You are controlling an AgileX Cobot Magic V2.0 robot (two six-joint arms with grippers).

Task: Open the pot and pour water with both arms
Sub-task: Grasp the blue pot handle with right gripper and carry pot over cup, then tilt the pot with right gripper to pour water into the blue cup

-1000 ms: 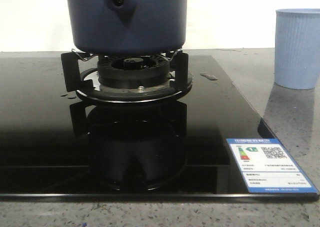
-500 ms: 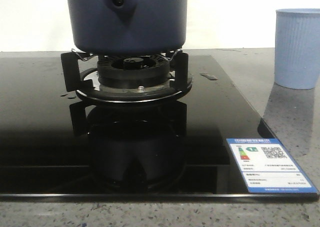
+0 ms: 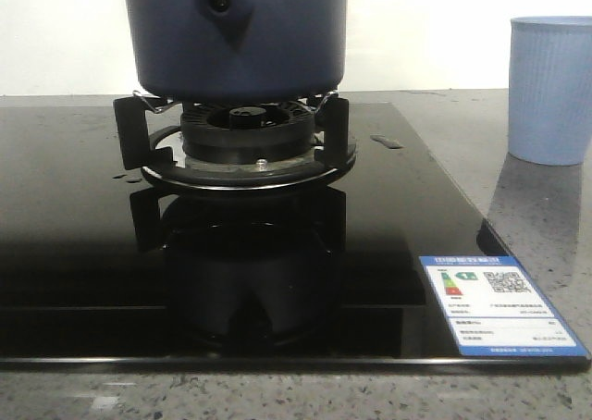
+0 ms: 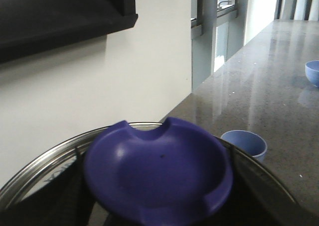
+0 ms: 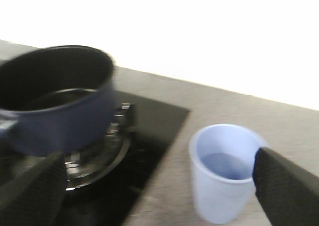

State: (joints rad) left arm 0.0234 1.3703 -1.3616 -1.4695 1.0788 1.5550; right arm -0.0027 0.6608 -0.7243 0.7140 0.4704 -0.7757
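The dark navy pot (image 3: 236, 41) stands on the gas burner (image 3: 245, 152); its top is cut off in the front view. In the right wrist view the pot (image 5: 55, 111) has no lid and its inside is dark. My left gripper (image 4: 158, 198) is shut on the lid's blue knob (image 4: 157, 171), with dark fingers (image 4: 60, 198) on either side and the lid's metal rim (image 4: 45, 161) around it. The lid hangs high, away from the pot. My right gripper (image 5: 159, 206) is open, with the pot on one side and the pale blue cup (image 5: 224, 171) on the other.
The burner sits in a black glass hob (image 3: 74, 253) with a label (image 3: 495, 304) at its front right corner. The ribbed pale blue cup (image 3: 550, 92) stands on the grey counter right of the hob. A second blue bowl (image 4: 313, 71) sits farther along the counter.
The pot and cup stand where they were in the front view. Only a faint pale reflection has appeared on the counter's front edge.
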